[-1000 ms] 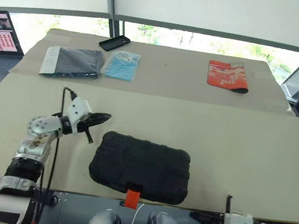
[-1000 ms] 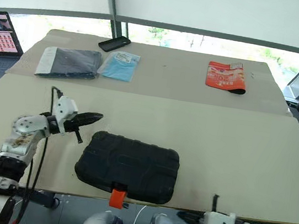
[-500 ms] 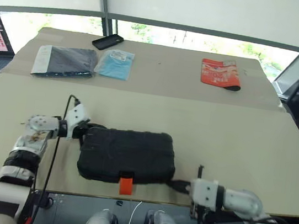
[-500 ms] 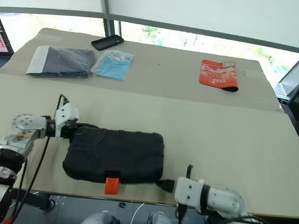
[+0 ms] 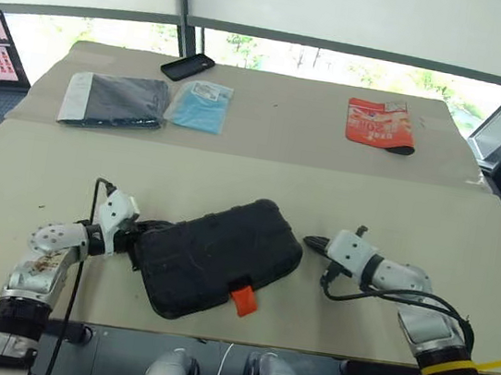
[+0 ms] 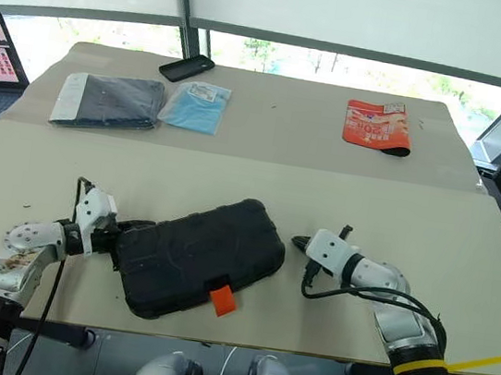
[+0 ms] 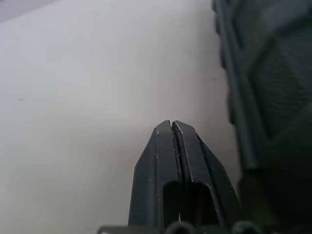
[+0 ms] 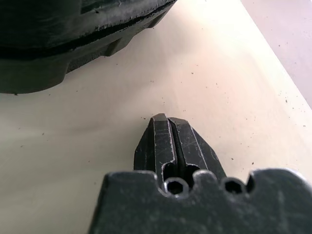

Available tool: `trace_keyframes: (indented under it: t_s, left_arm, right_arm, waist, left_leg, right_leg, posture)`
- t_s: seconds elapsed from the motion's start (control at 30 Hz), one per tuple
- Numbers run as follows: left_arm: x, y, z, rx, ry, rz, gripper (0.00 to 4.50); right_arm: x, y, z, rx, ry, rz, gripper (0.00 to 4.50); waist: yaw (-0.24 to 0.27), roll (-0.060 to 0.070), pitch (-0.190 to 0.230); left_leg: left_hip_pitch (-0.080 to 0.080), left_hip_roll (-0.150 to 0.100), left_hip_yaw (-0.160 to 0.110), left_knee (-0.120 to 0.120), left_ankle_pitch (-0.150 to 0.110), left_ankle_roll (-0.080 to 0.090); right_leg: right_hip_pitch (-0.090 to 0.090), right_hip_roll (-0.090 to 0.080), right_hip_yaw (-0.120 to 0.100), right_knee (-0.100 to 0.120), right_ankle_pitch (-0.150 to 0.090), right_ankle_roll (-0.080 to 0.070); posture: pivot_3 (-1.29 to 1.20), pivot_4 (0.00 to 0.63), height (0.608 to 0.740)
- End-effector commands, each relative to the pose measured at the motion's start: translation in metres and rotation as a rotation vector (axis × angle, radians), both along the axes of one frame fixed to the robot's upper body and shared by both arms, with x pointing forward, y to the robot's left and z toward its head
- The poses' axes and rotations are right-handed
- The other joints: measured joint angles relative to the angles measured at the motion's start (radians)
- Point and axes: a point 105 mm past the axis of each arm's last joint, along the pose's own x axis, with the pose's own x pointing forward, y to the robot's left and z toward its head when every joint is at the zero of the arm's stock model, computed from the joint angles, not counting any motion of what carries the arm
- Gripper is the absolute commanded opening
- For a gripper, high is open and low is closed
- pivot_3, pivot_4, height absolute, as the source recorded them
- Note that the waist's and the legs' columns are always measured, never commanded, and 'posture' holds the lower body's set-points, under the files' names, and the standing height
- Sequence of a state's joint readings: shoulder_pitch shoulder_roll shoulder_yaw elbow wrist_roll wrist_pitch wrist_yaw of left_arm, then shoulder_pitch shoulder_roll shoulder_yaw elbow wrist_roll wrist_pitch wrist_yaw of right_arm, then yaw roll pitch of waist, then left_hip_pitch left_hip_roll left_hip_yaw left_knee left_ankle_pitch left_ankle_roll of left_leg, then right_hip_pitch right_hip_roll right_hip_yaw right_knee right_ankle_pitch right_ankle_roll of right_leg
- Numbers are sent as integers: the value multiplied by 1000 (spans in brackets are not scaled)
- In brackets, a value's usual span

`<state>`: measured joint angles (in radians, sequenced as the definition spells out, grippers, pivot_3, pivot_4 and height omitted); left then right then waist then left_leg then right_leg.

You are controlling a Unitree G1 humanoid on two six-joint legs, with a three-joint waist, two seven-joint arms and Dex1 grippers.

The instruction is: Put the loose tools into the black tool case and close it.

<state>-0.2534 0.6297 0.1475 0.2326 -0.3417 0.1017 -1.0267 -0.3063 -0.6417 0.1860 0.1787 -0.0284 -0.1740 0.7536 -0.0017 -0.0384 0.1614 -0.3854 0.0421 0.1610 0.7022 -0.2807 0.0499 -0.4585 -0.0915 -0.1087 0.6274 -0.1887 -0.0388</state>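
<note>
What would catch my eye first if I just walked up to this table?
Probably the closed black tool case, lying askew near the front edge of the table, orange latch facing the robot. A shut gripper sits at each end: the left gripper against it, the right gripper just short of it.

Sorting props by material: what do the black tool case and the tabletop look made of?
Black tool case: likely moulded hard plastic, matte, with a ribbed, textured shell and an orange latch. Table: smooth, matte beige top, maybe laminate or board; a seam runs across it.
</note>
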Motion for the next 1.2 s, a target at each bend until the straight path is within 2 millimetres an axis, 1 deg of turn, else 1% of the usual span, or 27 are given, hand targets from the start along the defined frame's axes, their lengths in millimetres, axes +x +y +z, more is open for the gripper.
trace_keyframes:
  t_s: [0.03,0.1,0.17,0.2,0.3,0.4,0.47,0.5,0.57,0.6,0.63,0.67,0.7,0.77,0.83,0.93,1.1,1.2]
  left_arm:
    - [-11,-21,57,-99,-39,-209,97]
    - [-22,-42,63,-61,15,-358,97]
    - [-32,-64,60,-10,67,-484,97]
    - [-34,-69,59,5,80,-513,97]
    - [-39,-93,41,96,101,-605,97]
    - [-38,-108,12,196,139,-632,97]
    - [-37,-112,-5,244,160,-617,97]
    - [-36,-112,-16,280,177,-602,97]
    - [-38,-111,-38,358,178,-600,97]
    - [-40,-112,-47,360,193,-589,97]
    - [-41,-113,-51,354,201,-581,97]
    - [-41,-115,-51,319,208,-560,97]
    - [-41,-118,-51,277,221,-534,97]
    - [-47,-116,-57,267,247,-529,97]
    - [-50,-114,-60,273,258,-536,97]
    - [-47,-109,-58,279,255,-527,97]
    - [-39,-106,-55,281,237,-501,97]
    - [-38,-106,-54,278,227,-489,97]
  right_arm:
    - [-22,-10,10,57,39,50,0]
    - [-37,-13,7,81,91,64,0]
    - [-50,-12,5,94,124,79,0]
    - [-54,-12,5,97,132,84,0]
    - [-71,-4,8,140,176,104,0]
    - [-89,8,12,173,214,137,0]
    - [-98,16,14,190,229,154,0]
    - [-102,20,15,199,235,160,0]
    - [-109,27,17,220,253,172,0]
    - [-113,32,17,225,263,181,0]
    - [-116,35,17,228,270,187,0]
    - [-118,38,17,229,276,191,0]
    - [-121,44,16,239,287,197,0]
    - [-125,56,11,251,315,213,0]
    - [-125,62,8,254,326,218,0]
    - [-124,70,2,250,345,225,0]
    - [-119,80,-4,255,348,235,0]
    - [-109,84,-9,253,327,212,0]
  waist:
    - [6,0,0]
    - [10,0,0]
    - [13,2,0]
    - [13,3,-1]
    - [10,4,-1]
    - [12,4,-1]
    - [15,7,-3]
    - [15,10,-5]
    - [18,12,-8]
    - [18,14,-11]
    - [20,17,-16]
    - [22,19,-22]
    - [24,20,-25]
    - [25,21,-29]
    - [26,25,-36]
    - [24,32,-40]
    - [24,32,-40]
    - [23,32,-40]
  left_leg:
    - [0,0,0,0,0,0]
    - [1,0,0,0,0,0]
    - [2,0,0,0,0,0]
    - [3,0,0,0,0,0]
    - [4,0,1,0,0,-1]
    - [6,0,1,-1,-1,0]
    - [7,1,0,-1,-2,2]
    - [8,1,0,-2,-2,2]
    - [12,1,1,-3,-2,3]
    - [16,1,1,-4,-3,3]
    - [17,1,0,-5,-5,0]
    - [19,1,0,-6,-7,-2]
    - [23,1,0,-7,-8,-2]
    - [29,1,0,-8,-10,-1]
    - [33,1,0,-10,-12,-2]
    - [33,0,0,-10,-13,-1]
    - [32,1,0,-11,-13,-1]
    - [32,1,0,-11,-13,-1]
  right_leg:
    - [0,0,0,0,0,0]
    - [1,0,0,0,0,1]
    - [1,0,1,1,0,1]
    - [2,0,1,1,0,1]
    - [2,0,4,2,0,2]
    - [2,2,6,3,0,2]
    - [2,3,6,3,0,2]
    - [3,3,7,3,0,2]
    - [6,3,8,3,0,2]
    - [9,2,8,2,0,1]
    - [11,2,8,1,-1,1]
    - [14,2,8,-1,-2,-1]
    - [18,2,8,-2,-4,-3]
    - [21,1,8,-4,-5,-3]
    - [22,1,8,-6,-6,-2]
    - [22,1,8,-8,-6,-2]
    - [22,2,8,-8,-6,-2]
    - [22,2,8,-8,-6,-2]
  posture:
    - [0,150,740]
    - [0,150,740]
    - [0,150,740]
    - [0,150,740]
    - [0,150,740]
    - [0,150,740]
    - [0,150,740]
    - [0,150,740]
    - [0,150,740]
    - [0,150,740]
    - [0,150,740]
    - [0,150,740]
    - [0,150,740]
    - [0,150,740]
    - [0,150,740]
    - [0,150,740]
    - [0,150,740]
    - [0,150,740]
